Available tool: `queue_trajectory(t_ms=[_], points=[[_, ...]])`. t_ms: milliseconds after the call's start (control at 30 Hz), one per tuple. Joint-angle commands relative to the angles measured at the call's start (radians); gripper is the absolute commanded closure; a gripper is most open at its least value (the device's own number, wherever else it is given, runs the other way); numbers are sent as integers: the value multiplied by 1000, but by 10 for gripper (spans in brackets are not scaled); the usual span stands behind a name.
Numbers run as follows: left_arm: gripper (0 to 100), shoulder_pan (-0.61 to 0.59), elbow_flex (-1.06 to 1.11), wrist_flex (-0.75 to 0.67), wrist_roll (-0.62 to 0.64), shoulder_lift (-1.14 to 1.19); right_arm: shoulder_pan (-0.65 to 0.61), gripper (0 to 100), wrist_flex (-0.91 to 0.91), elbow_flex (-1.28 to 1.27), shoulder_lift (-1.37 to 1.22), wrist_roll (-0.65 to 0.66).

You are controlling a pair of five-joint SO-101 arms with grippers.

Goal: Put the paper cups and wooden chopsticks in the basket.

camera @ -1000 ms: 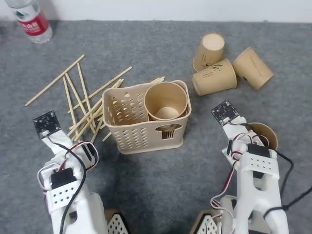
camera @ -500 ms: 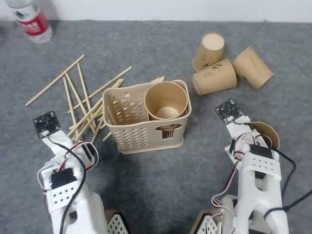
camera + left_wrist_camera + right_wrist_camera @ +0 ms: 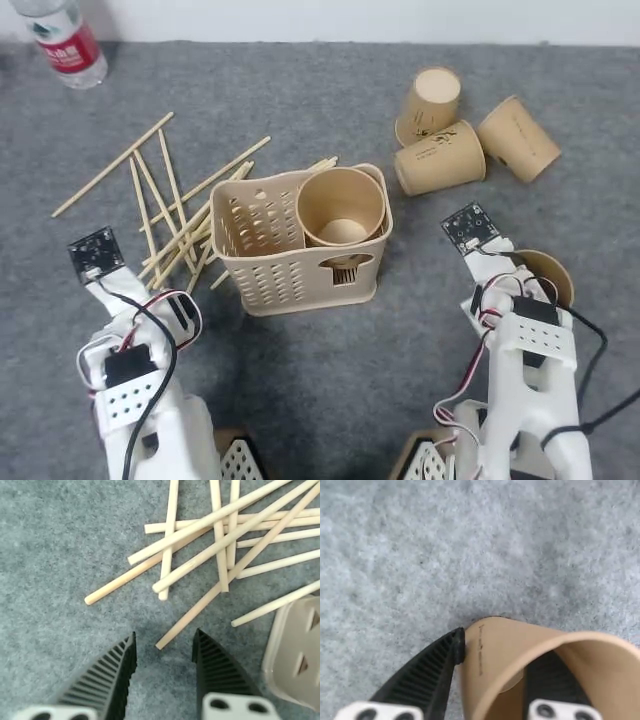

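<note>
Your left gripper (image 3: 165,639) hangs low over the grey felt-covered worktop (image 3: 300,90) with its jaws apart. The blunt end of one stick lies on the felt between them, unpinched. It belongs to the pale wooden chopsticks (image 3: 220,545), which lie criss-crossed in a loose heap on the left side of the beige perforated plastic basket (image 3: 262,270). A few run right up to the basket's wall and the rest fan out away from it.

The basket stands upright near the middle of the worktop, between your two arms. One tan paper cup (image 3: 342,210) already sits upright in its right-hand compartment, mouth up.

Your right gripper (image 3: 495,655) is open astride the wall of a second tan paper cup (image 3: 520,665) — one jaw is on the outside, the other reaches inside the mouth. That cup is well to the right of the basket, at or just above the felt; you cannot tell whether it touches.

Beyond it, three more tan paper cups (image 3: 440,158) are bunched together at the far right, touching one another. They carry a small dark printed mark, too small to read.

A clear plastic bottle with a red label (image 3: 62,38) lies at the far left corner, well apart from everything else.
</note>
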State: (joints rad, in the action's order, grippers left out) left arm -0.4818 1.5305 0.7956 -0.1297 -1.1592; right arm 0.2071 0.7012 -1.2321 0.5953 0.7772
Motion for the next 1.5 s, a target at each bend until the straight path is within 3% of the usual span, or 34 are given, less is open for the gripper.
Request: queue_trajectory(t_ms=[0, 300, 433, 700, 767, 867, 900, 967, 1067, 1167, 1467], points=[[830, 3, -7, -18, 2, -11, 24, 822, -5, -60, -21, 8], [830, 5, -7, -20, 2, -11, -70, 831, -13, -61, -21, 11], [830, 5, -7, -20, 2, -11, -85, 998, -39, -52, -19, 2], [830, 6, -7, -20, 2, -11, -47, 708, -59, -31, -19, -81], [830, 6, -7, -20, 2, -11, -53, 742, -61, -29, -19, -83], [830, 6, -7, -20, 2, -11, -54, 968, -67, -26, -19, -83], [830, 6, -7, -20, 2, -11, -51, 998, -67, -26, -19, -83], [830, 6, -7, -20, 2, -11, -51, 948, -67, -26, -19, -83], [830, 6, -7, -20, 2, -11, -51, 991, -48, -3, -19, -84], [830, 6, -7, -20, 2, -11, -47, 991, 62, 101, -19, -86], [830, 6, -7, -20, 2, -11, -53, 991, 687, 701, 120, -91]])
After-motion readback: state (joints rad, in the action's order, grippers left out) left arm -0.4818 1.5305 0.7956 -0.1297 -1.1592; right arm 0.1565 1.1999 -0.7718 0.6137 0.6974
